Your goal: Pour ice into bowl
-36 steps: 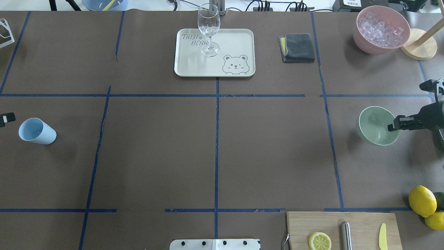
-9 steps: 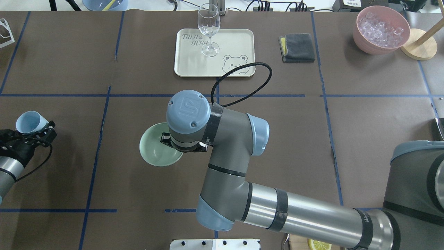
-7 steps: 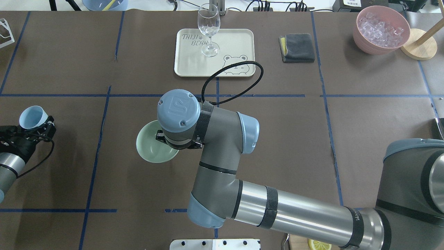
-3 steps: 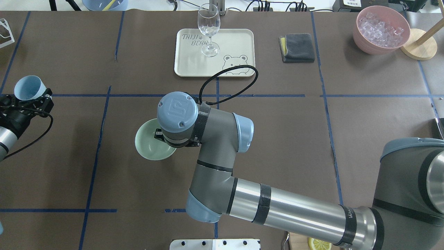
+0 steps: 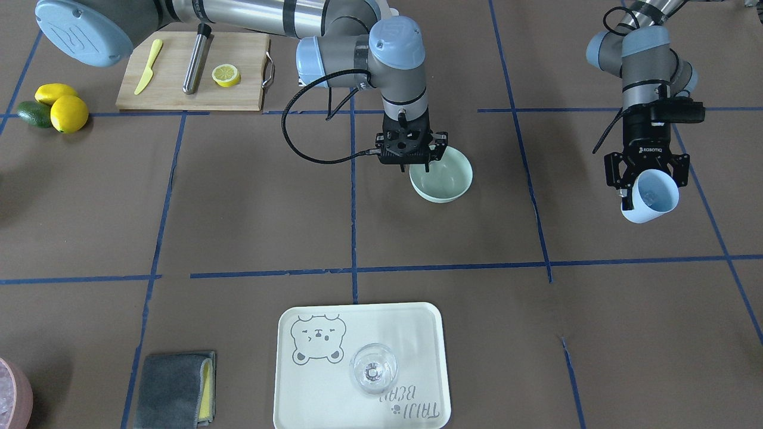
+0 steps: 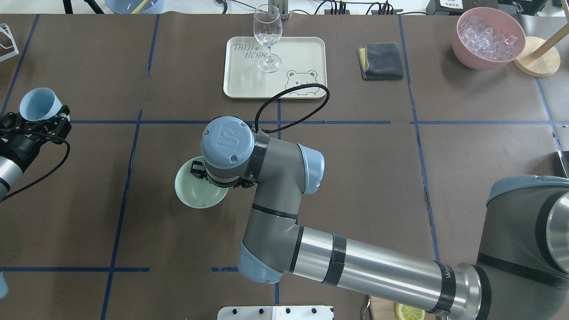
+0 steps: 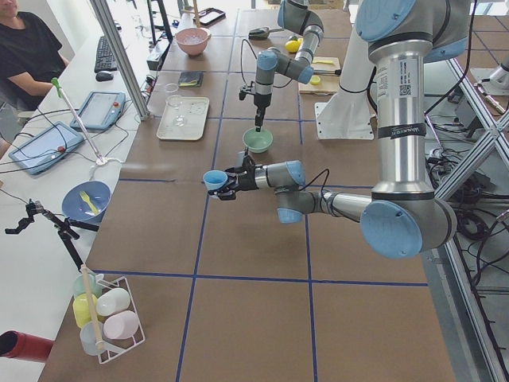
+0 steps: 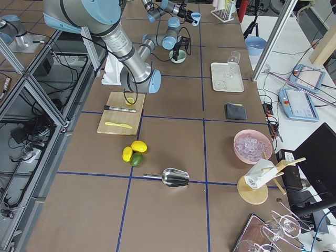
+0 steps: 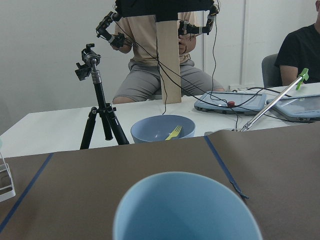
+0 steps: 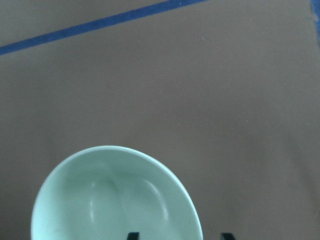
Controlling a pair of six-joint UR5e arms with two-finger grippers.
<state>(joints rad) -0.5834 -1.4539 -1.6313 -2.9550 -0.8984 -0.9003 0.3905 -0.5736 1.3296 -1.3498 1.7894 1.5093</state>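
Front view first: left gripper (image 5: 648, 179) clenched on the light blue cup (image 5: 653, 199), held off the table (image 5: 238, 208), mouth tipped toward that camera, faint glassy ice (image 5: 650, 192) inside. From the left wrist camera, only the cup's rim, contents hidden. Well apart from the cup, mint-green bowl (image 5: 450, 182) flat on the brown table, beside the centre cross of blue tape. Right gripper (image 5: 411, 156) pointing down at the bowl's rim, released, fingers spread. From the right wrist camera, two fingertips (image 10: 227, 236), one over the bowl's inside, one outside the rim. Overhead, right arm's wrist blocking part of the bowl and most of that gripper. Around: bear tray (image 6: 249, 84) with wine glass (image 6: 267, 38), grey cloth (image 6: 382, 60), pink bowl (image 6: 466, 55) heaped with cubes, cutting board (image 5: 173, 89) with lemon half (image 5: 226, 74). Metal scoop (image 8: 176, 177) in the right-side view.
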